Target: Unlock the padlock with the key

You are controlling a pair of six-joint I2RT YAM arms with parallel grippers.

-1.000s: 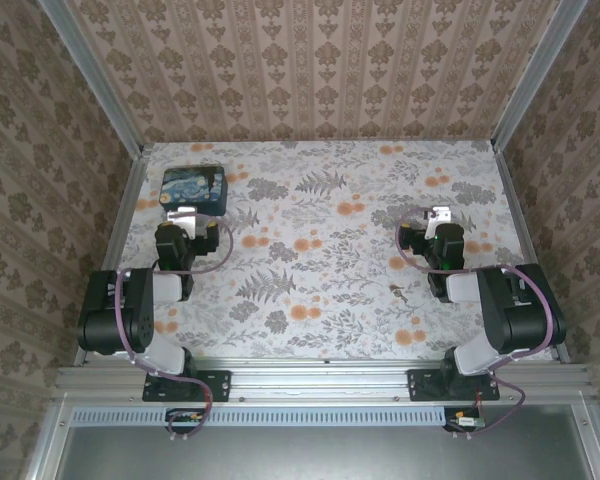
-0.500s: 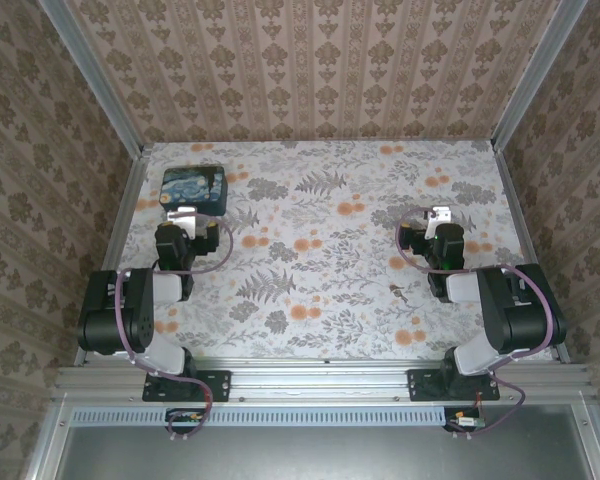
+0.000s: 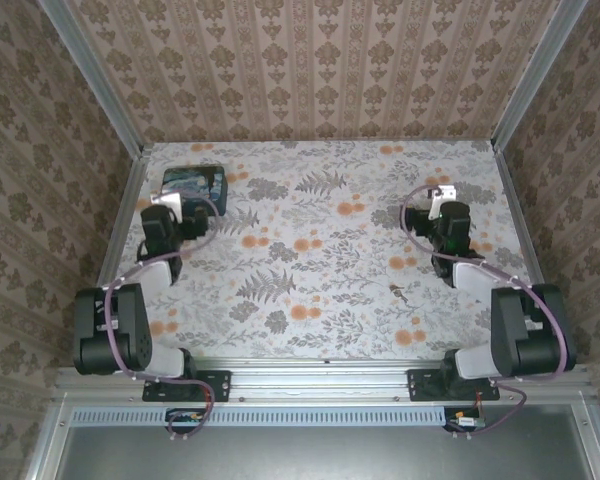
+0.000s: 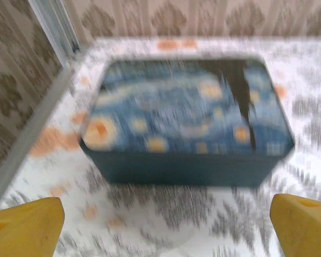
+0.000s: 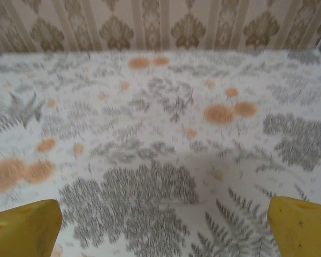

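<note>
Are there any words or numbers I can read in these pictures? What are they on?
None can be read.
The blue box shows a swirly painted picture, blurred in the left wrist view, with no letters I can make out.
The tablecloth and walls carry flower patterns, no writing.

The left arm [image 3: 110,325] and the right arm [image 3: 520,330] are built of bulky black joint housings joined by light grey links. A thin purple cable [image 3: 554,318] is run in loops along each arm, and a small silver bracket [image 3: 439,193] is fitted at each wrist. Each arm is bolted down on a black base plate [image 3: 185,385]. The jaws are finished in plain yellow and shaped as blunt wedges.
</note>
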